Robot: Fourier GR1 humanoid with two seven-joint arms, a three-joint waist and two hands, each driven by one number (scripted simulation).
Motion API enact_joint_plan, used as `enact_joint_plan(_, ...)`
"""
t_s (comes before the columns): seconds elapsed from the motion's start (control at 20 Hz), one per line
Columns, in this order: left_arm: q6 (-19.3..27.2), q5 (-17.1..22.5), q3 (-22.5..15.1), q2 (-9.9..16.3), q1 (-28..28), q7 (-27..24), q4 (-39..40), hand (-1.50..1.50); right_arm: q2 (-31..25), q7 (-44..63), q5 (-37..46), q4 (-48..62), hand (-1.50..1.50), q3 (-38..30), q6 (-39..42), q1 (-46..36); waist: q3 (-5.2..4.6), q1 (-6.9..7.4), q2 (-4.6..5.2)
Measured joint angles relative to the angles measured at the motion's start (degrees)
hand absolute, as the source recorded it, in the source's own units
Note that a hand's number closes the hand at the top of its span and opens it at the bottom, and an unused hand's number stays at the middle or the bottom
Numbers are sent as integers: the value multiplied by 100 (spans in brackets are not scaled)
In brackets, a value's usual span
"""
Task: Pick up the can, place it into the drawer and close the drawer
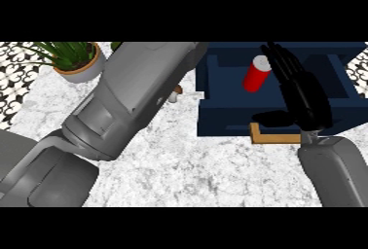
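A red can (256, 75) with a white top lies tilted inside the open dark blue drawer (215, 104) at the upper right. My right hand (302, 92) hovers over the drawer just right of the can, fingers straight and pointing away, thumb out to the left, holding nothing. The drawer's wooden handle (273, 138) shows below the hand, at the drawer's front. My left forearm (129, 97) rises large across the middle of the view toward the top edge; its hand is out of sight.
A potted green plant (75, 61) stands at the back left of the white marble counter (201, 175). A small brown and white object (175, 93) peeks out between the left forearm and the drawer. Patterned tile shows at the far left.
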Motion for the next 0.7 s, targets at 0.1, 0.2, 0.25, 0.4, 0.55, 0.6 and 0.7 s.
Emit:
enact_joint_plan(0.1, -69, -14, 20, 68, 29, 38, -40, -150, 93, -174, 225, 570, -150, 30, -305, -178, -1, 58, -10)
enact_joint_plan(0.2, -125, -41, 47, 173, 91, 12, -59, -150, 199, -318, 380, 1096, -150, 17, -581, -398, 0, 81, -13)
enact_joint_plan(0.25, -127, -56, 46, 199, 125, 47, -110, -150, 249, -338, 464, 1361, -150, 7, -675, -544, -1, 108, -24)
enact_joint_plan(0.4, -149, -118, 40, 313, 153, 171, -197, -150, 364, -489, 668, 2160, -150, -87, -1080, -902, -1, 148, -33)
enact_joint_plan(0.55, -133, -175, 8, 355, 313, 231, -357, -150, 479, -576, 888, 2964, -150, -230, -1624, -1253, -4, 224, -44)
enact_joint_plan(0.6, -142, -189, 1, 373, 356, 240, -416, -150, 480, -566, 936, 3218, -150, -308, -1735, -1451, -3, 252, -41)
enact_joint_plan(0.7, -180, -221, -24, 461, 438, 348, -548, -150, 581, -507, 1069, 3631, -150, -397, -2058, -1733, -3, 292, -50)
